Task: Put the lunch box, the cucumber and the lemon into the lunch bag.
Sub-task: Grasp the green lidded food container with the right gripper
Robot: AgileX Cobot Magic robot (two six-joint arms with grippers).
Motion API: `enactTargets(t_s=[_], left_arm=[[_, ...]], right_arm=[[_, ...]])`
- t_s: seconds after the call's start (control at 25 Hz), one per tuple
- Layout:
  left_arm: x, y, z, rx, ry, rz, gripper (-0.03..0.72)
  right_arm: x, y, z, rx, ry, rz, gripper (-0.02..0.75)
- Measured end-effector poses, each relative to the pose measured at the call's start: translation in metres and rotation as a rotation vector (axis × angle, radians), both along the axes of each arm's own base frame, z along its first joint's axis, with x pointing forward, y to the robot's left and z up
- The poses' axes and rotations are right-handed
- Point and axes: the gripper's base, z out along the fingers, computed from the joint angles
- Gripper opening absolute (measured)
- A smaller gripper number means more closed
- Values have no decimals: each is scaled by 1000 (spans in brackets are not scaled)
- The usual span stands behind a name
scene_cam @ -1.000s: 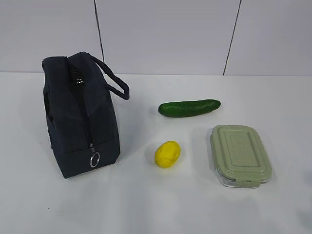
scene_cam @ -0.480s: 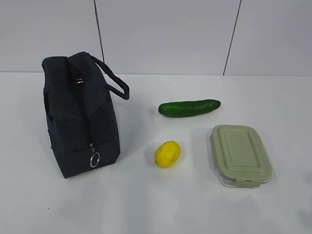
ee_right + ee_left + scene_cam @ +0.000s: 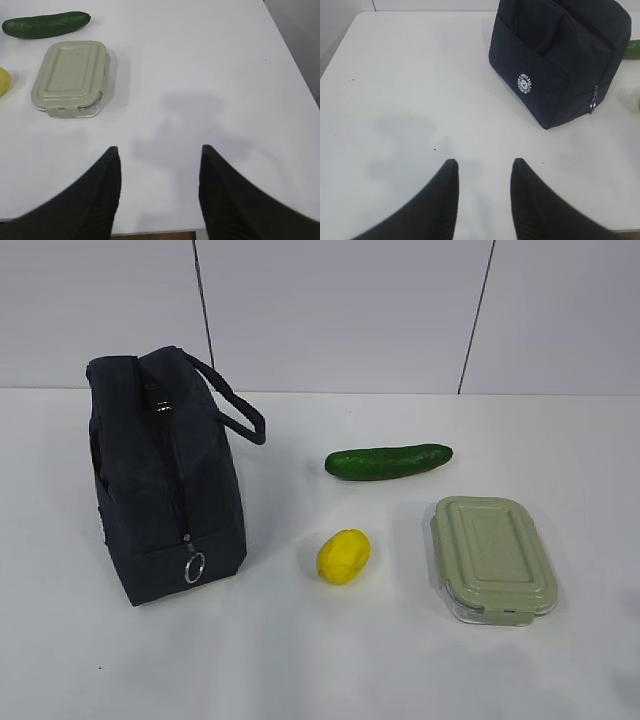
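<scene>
The bag [image 3: 165, 480] stands unzipped near the table's [image 3: 330, 660] left edge, contents hidden. Cucumber [image 3: 388, 461], lemon [image 3: 343, 556] and box [image 3: 491, 558] lie toward the right edge. Both grippers [image 3: 482, 167] [image 3: 160, 152] hover parted, empty.

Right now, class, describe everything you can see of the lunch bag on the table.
The lunch bag is dark navy fabric, boxy with a rounded top. It stands upright on the white table, left of the lemon, touching nothing else. A loop handle arches off its top. Its zipper runs down the near end to a metal ring pull low down. A round white logo marks one side.
</scene>
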Motion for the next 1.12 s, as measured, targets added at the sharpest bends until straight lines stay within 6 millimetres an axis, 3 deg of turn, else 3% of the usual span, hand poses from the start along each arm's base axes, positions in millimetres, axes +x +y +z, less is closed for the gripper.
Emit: enactTargets(t_s=[0.56,0.68,0.88,1.12], left_arm=[[0,0,0,-3,0,-2,240],[0,0,0,-3,0,-2,241],[0,0,0,-3,0,-2,286],[0,0,0,-3,0,-2,344]], right_arm=[[0,0,0,0,0,0,402],[-1,1,1,11,-1,6,431],[6,1,23,72,109,-24,523],[20,0,53,62,123,56,540]])
